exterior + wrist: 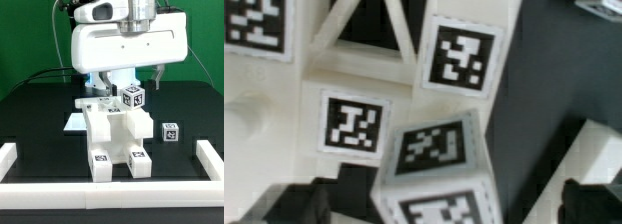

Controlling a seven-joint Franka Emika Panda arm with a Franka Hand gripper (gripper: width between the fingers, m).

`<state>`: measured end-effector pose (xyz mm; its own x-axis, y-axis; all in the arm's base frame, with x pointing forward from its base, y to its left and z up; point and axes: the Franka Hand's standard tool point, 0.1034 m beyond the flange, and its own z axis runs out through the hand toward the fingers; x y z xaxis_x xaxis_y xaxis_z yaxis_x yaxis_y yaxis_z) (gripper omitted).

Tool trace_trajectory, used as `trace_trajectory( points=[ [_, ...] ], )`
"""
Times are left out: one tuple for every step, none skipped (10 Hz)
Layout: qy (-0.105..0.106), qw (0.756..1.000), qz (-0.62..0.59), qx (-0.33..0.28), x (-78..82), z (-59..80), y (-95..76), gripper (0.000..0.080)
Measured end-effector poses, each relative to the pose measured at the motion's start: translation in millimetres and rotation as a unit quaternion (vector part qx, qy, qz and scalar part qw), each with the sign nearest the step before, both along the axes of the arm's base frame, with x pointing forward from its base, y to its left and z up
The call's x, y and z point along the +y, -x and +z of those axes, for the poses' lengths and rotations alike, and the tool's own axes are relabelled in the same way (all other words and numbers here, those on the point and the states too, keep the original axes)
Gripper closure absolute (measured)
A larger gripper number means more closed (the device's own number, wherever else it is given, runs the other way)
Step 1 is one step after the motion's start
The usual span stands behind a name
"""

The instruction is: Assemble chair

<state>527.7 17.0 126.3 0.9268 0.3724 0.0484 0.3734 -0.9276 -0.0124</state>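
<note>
blocky white plastic chair (116,138), square black-and-white tags (352,125).

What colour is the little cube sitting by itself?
White cube with a black-and-white tag, clearest in the exterior view.

Legible lettering, digits, brand names: none on any surface. Signs present: black-and-white square tag markers (461,57), coded patterns only, not readable as text. One on the small cube (133,97) just below the claw (445,200). One on the loose cube (170,131), lower than the claw and off toward the exterior view's right. Two on the front blocks (100,158) of the chair (112,128), well below the claw. In the wrist view, at least five tags on the white parts under the claw, one lying between its fingers (304,200).
</note>
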Motion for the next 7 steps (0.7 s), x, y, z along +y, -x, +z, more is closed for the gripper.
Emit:
trace_trajectory(
  points=[
    [0.003, 1.0, 0.025, 0.001, -0.2, -6.0, 3.2, 0.0151],
    [0.003, 1.0, 0.005, 0.001, 3.0, -8.8, 6.5, 0.0151],
    [0.003, 1.0, 0.003, 0.001, 3.4, -8.6, 6.3, 0.0151],
    [0.003, 1.0, 0.002, 0.002, 2.4, -8.9, 6.3, 0.0162],
    [0.003, 1.0, 0.002, 0.002, 2.3, -9.1, 6.4, 0.0162],
    [0.003, 1.0, 0.002, 0.002, 2.3, -9.2, 6.5, 0.0331],
    [0.003, 1.0, 0.001, 0.002, 2.2, -9.3, 6.5, 0.0514]
  ],
)
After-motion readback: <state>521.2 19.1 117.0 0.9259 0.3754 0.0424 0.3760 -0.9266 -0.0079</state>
